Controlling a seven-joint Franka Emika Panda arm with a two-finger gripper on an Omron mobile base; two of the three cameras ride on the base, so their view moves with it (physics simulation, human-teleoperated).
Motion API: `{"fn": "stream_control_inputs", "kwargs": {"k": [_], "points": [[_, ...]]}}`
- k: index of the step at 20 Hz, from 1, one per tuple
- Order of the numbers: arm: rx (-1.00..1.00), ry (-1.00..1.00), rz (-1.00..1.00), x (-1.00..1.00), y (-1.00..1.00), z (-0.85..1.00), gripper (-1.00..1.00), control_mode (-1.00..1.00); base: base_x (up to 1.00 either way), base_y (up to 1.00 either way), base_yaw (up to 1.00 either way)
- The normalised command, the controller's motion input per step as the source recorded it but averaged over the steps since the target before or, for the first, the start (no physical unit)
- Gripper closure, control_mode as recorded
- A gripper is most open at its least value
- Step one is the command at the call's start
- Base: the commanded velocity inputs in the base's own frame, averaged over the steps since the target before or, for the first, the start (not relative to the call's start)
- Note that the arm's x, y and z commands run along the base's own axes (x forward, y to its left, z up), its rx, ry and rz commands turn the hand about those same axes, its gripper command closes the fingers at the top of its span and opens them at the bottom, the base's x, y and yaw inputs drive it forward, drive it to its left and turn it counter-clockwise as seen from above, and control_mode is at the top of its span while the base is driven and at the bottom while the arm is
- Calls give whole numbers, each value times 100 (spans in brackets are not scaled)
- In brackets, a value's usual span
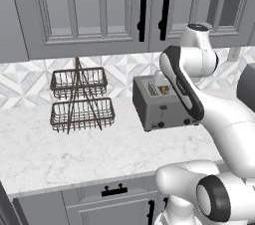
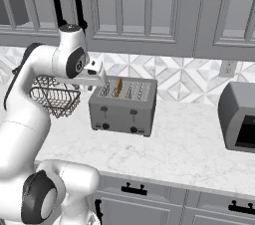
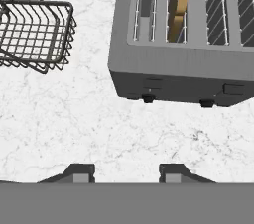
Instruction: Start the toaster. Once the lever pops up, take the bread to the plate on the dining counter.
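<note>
Two-finger tool [image 3: 126,172]: jaws parted, holding nothing, hovering above white marble counter [image 3: 99,129] | tan bread slice [image 3: 177,7]: upright in slot of boxy grey metal toaster [image 3: 183,69], beside black wire basket [image 3: 34,34]

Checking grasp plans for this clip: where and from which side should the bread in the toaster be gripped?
Grip the bread by its top edge, coming straight down from above. It stands upright in a slot of the toaster, only its upper part protruding, so the gripper should probably close across its flat faces.
</note>
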Motion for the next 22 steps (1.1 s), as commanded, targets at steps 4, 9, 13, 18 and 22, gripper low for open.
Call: {"fn": "stream_control_inputs", "kwargs": {"k": [4, 9, 13, 18, 22], "points": [[0, 0, 0, -14, -6, -3, -100, -100, 0, 0, 0], [0, 0, 0, -38, -27, -28, -100, -100, 0, 0, 0], [0, 0, 0, -22, -16, -38, -100, -100, 0, 0, 0], [0, 4, 0, -2, -14, -33, -100, -100, 0, 0, 0], [0, 7, 0, 13, -4, -18, -100, -100, 0, 0, 0]]}}
